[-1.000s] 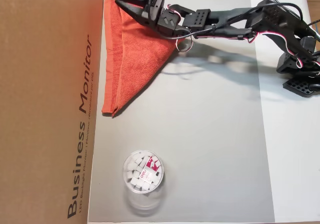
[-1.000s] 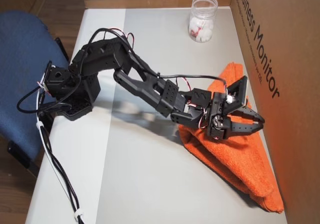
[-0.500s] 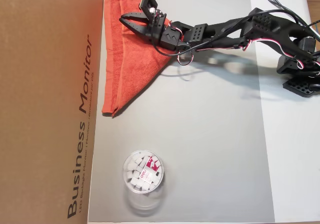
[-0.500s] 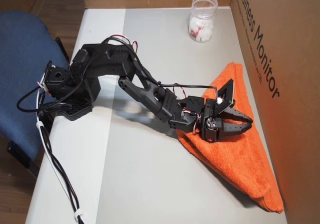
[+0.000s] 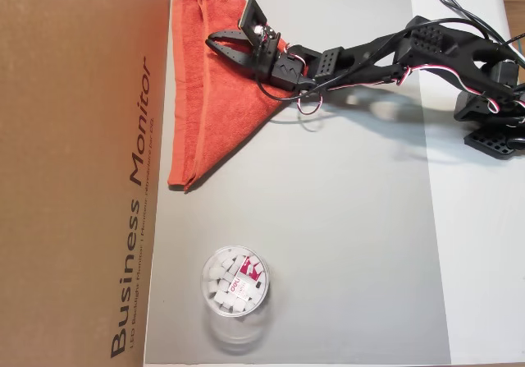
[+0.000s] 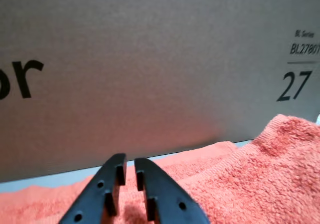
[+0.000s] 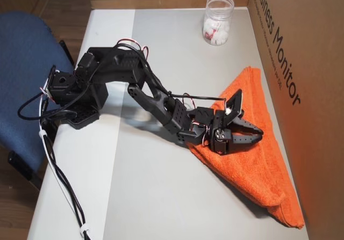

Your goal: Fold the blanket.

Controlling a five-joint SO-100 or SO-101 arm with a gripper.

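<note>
Blanket (image 5: 215,96) already doubled into a triangle, lying on table (image 5: 344,244) right against the cardboard box (image 5: 82,170). Tool (image 5: 223,40) sits over its top end, jaws apart, holding nothing. Fold looks mostly done; maybe tidying left.

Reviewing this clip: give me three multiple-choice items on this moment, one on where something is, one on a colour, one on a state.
1. The clear tub stands:
A. on the blanket
B. apart from the blanket
C. in the gripper

2. The blanket is:
A. orange-red
B. blue
C. white

3. The blanket lies:
A. spread flat as a square
B. folded into a triangle
C. rolled into a tube

B: bare grey mat separates them in both overhead views.
A: the terry cloth is orange-red in every view.
B: layered edges meet in a point; the gripper is above it.
</note>
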